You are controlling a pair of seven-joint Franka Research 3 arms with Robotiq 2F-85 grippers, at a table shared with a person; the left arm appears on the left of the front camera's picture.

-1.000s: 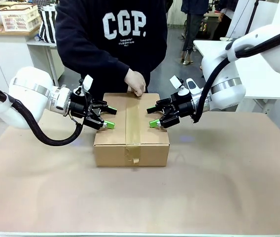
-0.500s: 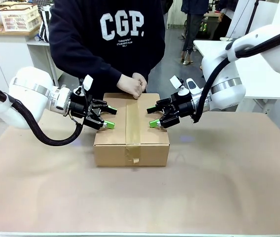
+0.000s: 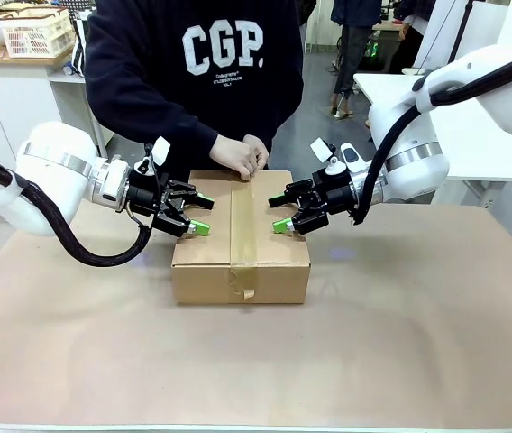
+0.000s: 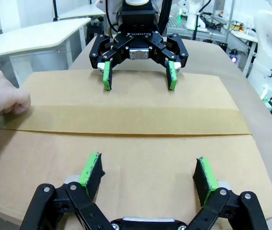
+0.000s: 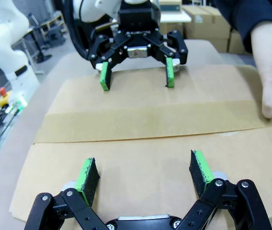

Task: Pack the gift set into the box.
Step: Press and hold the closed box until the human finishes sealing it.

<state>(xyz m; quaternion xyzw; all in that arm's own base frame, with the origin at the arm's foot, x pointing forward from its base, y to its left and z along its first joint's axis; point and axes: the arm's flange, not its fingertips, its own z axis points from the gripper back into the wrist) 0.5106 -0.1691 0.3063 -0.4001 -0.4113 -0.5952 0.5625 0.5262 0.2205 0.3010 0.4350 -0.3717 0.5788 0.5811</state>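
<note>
The box (image 3: pixel 241 244) stands shut at the table's middle, with a strip of brown tape (image 3: pixel 242 225) running along its top seam and down the front face. My left gripper (image 3: pixel 202 213) is open over the lid's left edge, and my right gripper (image 3: pixel 278 213) is open over the right edge, facing it. In the left wrist view my own gripper (image 4: pixel 148 170) spreads over the lid (image 4: pixel 126 143) with the right gripper (image 4: pixel 138 76) opposite. A person's hands (image 3: pixel 240 155) press the tape at the far edge. The gift set is hidden.
The table (image 3: pixel 373 343) is covered in brown board with free room in front of and beside the box. The person stands close at the far edge. A white basket (image 3: pixel 35 32) sits on a counter at the back left. A white table (image 3: pixel 499 135) is at the right.
The person's single hand at the far end of the tape has been joined by the other hand. Both arms and the box have stayed still.
</note>
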